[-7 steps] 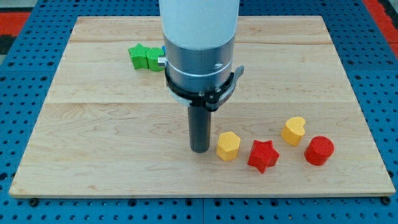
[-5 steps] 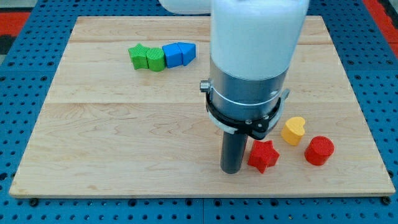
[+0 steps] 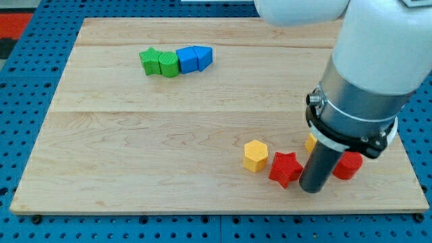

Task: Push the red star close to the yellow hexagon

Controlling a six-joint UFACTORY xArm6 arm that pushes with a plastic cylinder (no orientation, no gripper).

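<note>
1. My tip rests on the board near its bottom edge, toward the bottom right corner, just beside the red star on the star's right side. It looks to be touching the star or nearly so; I cannot tell which.
2. There are no jaws to open or close: the arm ends in a plain rod, which holds nothing and can only shove.
3. The star lies just right of the yellow hexagon, near it, with a thin gap or perhaps contact between them.
4. The tip's place makes sense for the task: standing on the side away from the hexagon, a push toward the left edge would drive the star against it.
5. I judge the task nearly or already done, since the two are close.
6. A red block, round as far as I can tell, sits right of the rod, partly hidden. A yellow block peeks out behind the rod; its shape is hidden.
7. Green blocks and blue blocks lie in a row near the top edge, well apart from the action.
</note>
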